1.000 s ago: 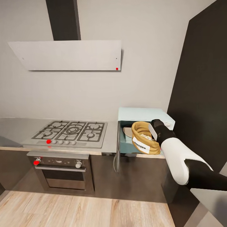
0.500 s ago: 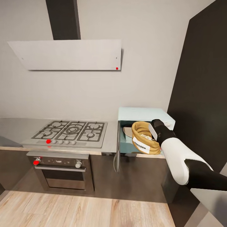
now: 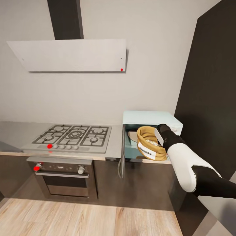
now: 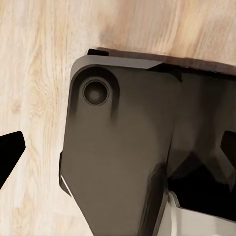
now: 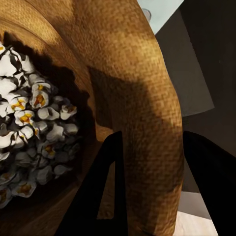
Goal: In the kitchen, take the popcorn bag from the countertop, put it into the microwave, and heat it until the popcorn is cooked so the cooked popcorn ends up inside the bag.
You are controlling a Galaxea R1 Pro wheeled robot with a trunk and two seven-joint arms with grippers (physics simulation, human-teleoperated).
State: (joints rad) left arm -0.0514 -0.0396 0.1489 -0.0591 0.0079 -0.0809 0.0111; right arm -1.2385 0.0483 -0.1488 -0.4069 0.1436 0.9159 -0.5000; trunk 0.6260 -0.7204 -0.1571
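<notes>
Popcorn bag [image 3: 150, 143] seen at the open front of the microwave [image 3: 149, 118], its rolled rim tilted toward the viewer and its white label facing outward. Near field, head view: the right arm [image 3: 183, 164], white and black, reaches from the lower right up to the bag's right side, where the right gripper [image 3: 160, 136] meets the rim. Right wrist view: two dark fingers [image 5: 105, 196] straddle the woven tan rim [image 5: 142, 123], one inside the sack and one outside, clenched on the bag; white popped kernels [image 5: 29, 128] fill the interior. Left wrist view: the left gripper's dark finger tip [image 4: 10, 152] hangs over the robot's dark base [image 4: 128, 157] and the light wood plank floor [image 4: 34, 73]; whether these fingers are released cannot be told. Middle field: the microwave door [image 3: 122, 150] stands swung open, edge-on, at the microwave's left. The grey surface [image 3: 16, 132] carries a gas hob [image 3: 70, 137], with a steel oven [image 3: 62, 178] beneath. Far field: a range hood [image 3: 72, 55] on the grey wall [image 3: 150, 65].
</notes>
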